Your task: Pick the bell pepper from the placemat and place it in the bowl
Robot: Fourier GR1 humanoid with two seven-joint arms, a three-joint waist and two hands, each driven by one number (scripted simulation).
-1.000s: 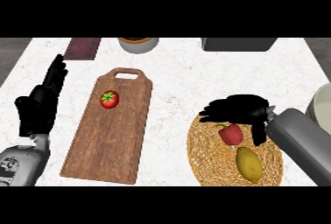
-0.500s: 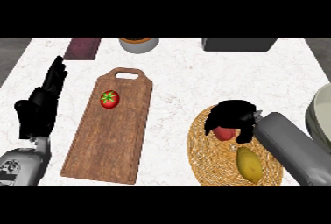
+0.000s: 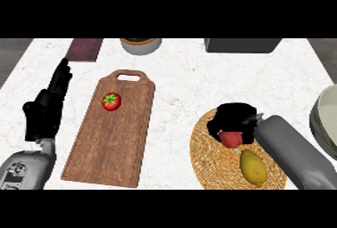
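On the white surface [image 3: 197,75], we are angling our right forearm [image 3: 293,151] in from the lower right over the woven placemat [image 3: 205,169]. Our left hand [image 3: 45,109] is resting at the left edge, fingers straight and upright. Our right hand [image 3: 235,116] is curling down round the top of the red bell pepper [image 3: 230,139], which is sitting on the placemat, right of centre.

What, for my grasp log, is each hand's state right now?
Left hand: open, resting at the view's left, holding nothing.
Right hand: closed round the red bell pepper on the woven placemat.
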